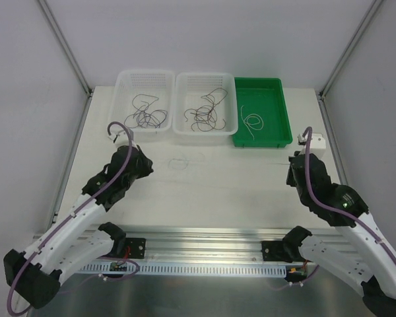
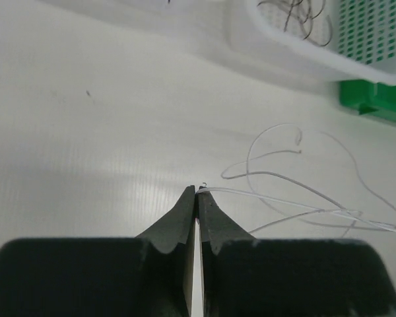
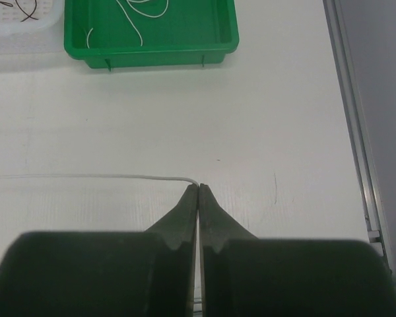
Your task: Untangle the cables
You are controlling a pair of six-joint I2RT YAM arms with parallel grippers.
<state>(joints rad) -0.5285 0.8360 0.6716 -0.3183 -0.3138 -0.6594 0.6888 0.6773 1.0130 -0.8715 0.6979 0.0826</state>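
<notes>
left hand [image 2: 197, 193]: clenched; we see its two dark fingers pressed flat together on the tip of the white tangle [image 2: 277, 173], well above the counter [image 2: 86, 132].
white tangle: several very thin white loops hanging in the air, fanning out to the right of the left hand and crossing one another. From above we make out only a faint loop mid-counter, in front of the baskets.
right hand [image 3: 198, 186]: clenched; its fingers meet on the end of a white strand [image 3: 86, 176].
white strand: it runs straight left from the right hand through the air to the edge of the wrist view. We cannot tell whether it joins the white tangle.
hands: from above, the left hand is at the left of the counter and the right hand at the right, well apart.
left basket [image 1: 145, 72]: white, at the back left; it holds dark cables [image 1: 147, 117] in loose curls.
middle basket [image 1: 204, 74]: white, just beside the left basket; it holds a dark clump [image 1: 206, 113] with brownish strands.
tray [image 1: 270, 102]: green, just beside the middle basket on its right; in it lies one curled white cable [image 1: 251, 123].
</notes>
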